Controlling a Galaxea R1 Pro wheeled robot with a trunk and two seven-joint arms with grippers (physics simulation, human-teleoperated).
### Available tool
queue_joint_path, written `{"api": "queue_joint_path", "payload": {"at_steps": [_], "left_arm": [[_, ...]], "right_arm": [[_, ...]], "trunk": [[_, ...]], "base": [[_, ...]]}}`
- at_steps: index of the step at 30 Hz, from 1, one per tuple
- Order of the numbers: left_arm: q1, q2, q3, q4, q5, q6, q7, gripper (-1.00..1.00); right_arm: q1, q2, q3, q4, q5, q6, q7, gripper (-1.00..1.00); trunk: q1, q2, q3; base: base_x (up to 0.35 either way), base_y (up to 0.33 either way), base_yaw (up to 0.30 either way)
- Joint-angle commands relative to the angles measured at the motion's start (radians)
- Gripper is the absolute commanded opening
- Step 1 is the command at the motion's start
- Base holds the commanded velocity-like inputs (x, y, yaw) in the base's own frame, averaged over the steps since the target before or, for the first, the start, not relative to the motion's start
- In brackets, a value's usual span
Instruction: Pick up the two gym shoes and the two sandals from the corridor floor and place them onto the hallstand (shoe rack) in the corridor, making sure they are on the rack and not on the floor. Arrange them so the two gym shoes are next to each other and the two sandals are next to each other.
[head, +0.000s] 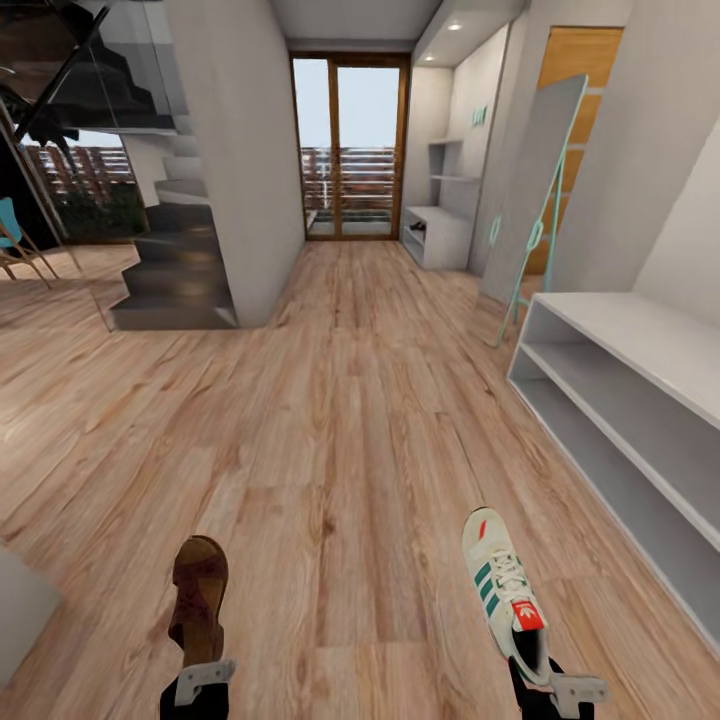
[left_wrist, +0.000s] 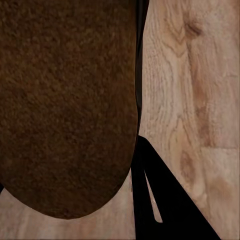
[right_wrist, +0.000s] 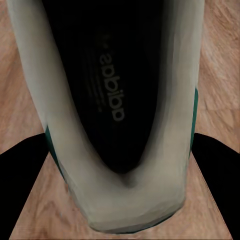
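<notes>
My left gripper (head: 203, 676) is shut on the heel of a brown sandal (head: 199, 588), held toe forward above the wood-plank corridor floor (head: 340, 420). The left wrist view has the sandal's brown footbed (left_wrist: 65, 100) up close beside a dark finger (left_wrist: 160, 205). My right gripper (head: 545, 682) is shut on the heel of a white gym shoe (head: 500, 580) with green stripes and a red tongue tab. In the right wrist view the gym shoe's heel opening (right_wrist: 120, 100) sits between the dark fingers (right_wrist: 20, 190). The hallstand (head: 442, 236), with staggered shelves above it, stands far down the corridor on the right.
A longer pale grey two-tier bench (head: 640, 400) runs along the near right wall. A tall mirror on a teal frame (head: 535, 190) leans beyond it. Grey stairs (head: 170, 250) and a wall fill the left side; glass doors (head: 350, 145) close the corridor's far end.
</notes>
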Motion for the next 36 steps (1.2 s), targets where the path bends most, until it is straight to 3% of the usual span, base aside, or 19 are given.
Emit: {"api": "queue_joint_path", "payload": {"at_steps": [1,13,36], "left_arm": [[-0.001,-0.001,0.009,-0.001,-0.009,-0.003,-0.007,-1.0],[-0.001,-0.001,0.009,-0.001,-0.009,-0.004,-0.007,-1.0],[-0.001,-0.001,0.009,0.002,-0.009,-0.004,-0.007,-1.0]], "right_arm": [[-0.001,0.001,-0.009,0.001,0.007,-0.004,0.007,-1.0],[-0.001,0.0,-0.009,0.002,0.007,-0.004,0.007,-1.0],[-0.001,0.0,-0.009,0.001,0.006,-0.004,0.007,-1.0]], "trunk": [[0.0,0.0,-0.001],[0.0,0.0,0.012],[0.0,0.0,0.013]], "base": [[0.338,-0.076,0.0],[0.338,-0.076,0.0],[0.338,-0.076,0.0]]}}
